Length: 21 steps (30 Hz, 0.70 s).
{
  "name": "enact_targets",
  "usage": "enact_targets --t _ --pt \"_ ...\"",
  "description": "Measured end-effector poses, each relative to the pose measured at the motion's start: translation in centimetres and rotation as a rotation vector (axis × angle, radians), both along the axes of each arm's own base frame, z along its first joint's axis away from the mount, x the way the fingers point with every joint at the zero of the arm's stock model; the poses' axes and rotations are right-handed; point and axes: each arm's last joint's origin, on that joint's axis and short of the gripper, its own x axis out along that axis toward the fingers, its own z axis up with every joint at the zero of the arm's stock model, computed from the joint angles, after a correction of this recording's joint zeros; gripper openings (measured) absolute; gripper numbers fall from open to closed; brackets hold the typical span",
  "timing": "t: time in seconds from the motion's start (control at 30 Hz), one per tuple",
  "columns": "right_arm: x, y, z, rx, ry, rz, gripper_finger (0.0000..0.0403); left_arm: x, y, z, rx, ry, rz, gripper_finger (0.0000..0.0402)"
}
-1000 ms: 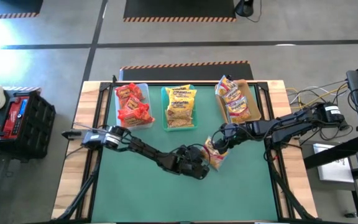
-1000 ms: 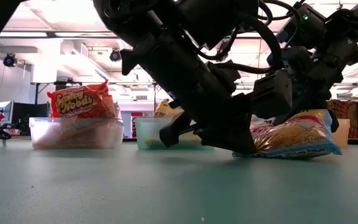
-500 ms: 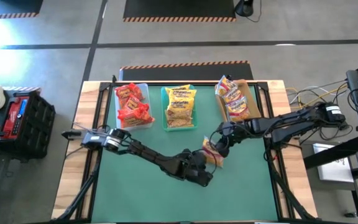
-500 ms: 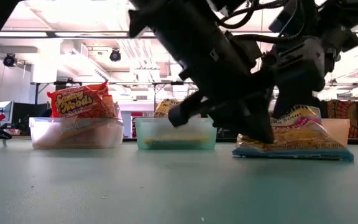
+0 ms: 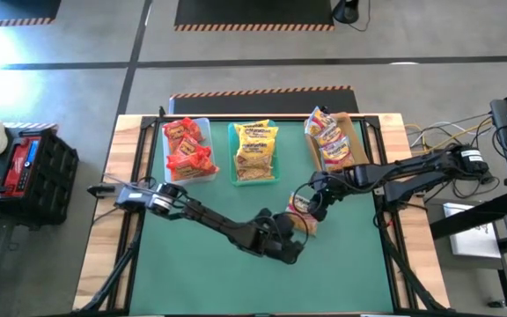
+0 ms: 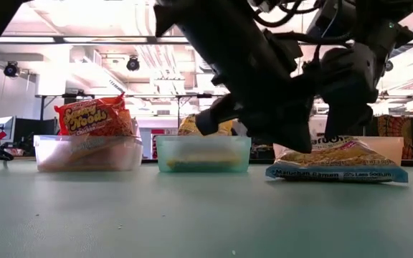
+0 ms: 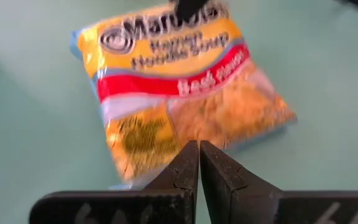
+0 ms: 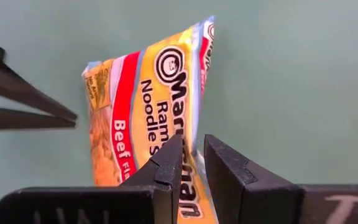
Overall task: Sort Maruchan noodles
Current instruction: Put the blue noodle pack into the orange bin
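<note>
A yellow Maruchan packet [image 5: 302, 220] with a red band lies flat on the green mat [image 6: 335, 166], near the table's middle. My right gripper [image 8: 192, 144] stands over its logo end, shut on that edge. My left gripper [image 7: 199, 148] is shut, with its tips right at the packet's opposite end [image 7: 179, 93]; I cannot tell whether they touch it. Along the far edge, red-orange packets fill a clear bin [image 5: 187, 145], yellow ones a teal bin [image 5: 255, 151], and yellow-and-pink ones a tan bin [image 5: 335, 141]. My right gripper pinches the packet's logo-end edge [image 8: 194, 127] between its two fingers, coming from above and from the table's right. The packet's underside rests on the mat [image 6: 335, 175].
The three bins stand in a row along the far edge, behind the packet. Bare green mat [image 5: 218, 273] stretches toward the near edge. Both arms cross the middle of the table, and their grippers are close together.
The packet has come down from a tilt, with one end raised, and now lies flat on the mat. My left gripper has risen off the mat beside the packet. My right gripper has stayed at the packet's logo end.
</note>
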Motion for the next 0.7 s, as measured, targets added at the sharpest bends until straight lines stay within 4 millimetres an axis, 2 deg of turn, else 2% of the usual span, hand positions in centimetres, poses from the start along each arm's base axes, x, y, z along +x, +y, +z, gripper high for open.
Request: enact_targets --t 0.13,0.4,0.7 --pt "0.0 0.0 -0.1 0.012 0.000 0.004 0.0056 1.0 0.4 -0.9 0.042 -0.079 0.034 0.0000" --pt "0.0 0.1 -0.1 0.026 -0.002 0.001 0.0057 1.9 1.3 -3.6 -0.020 -0.106 0.059 0.0000" --pt "0.0 0.2 -0.1 0.047 -0.003 0.023 0.0059 1.4 0.4 -3.9 -0.056 -0.057 0.017 0.0000"
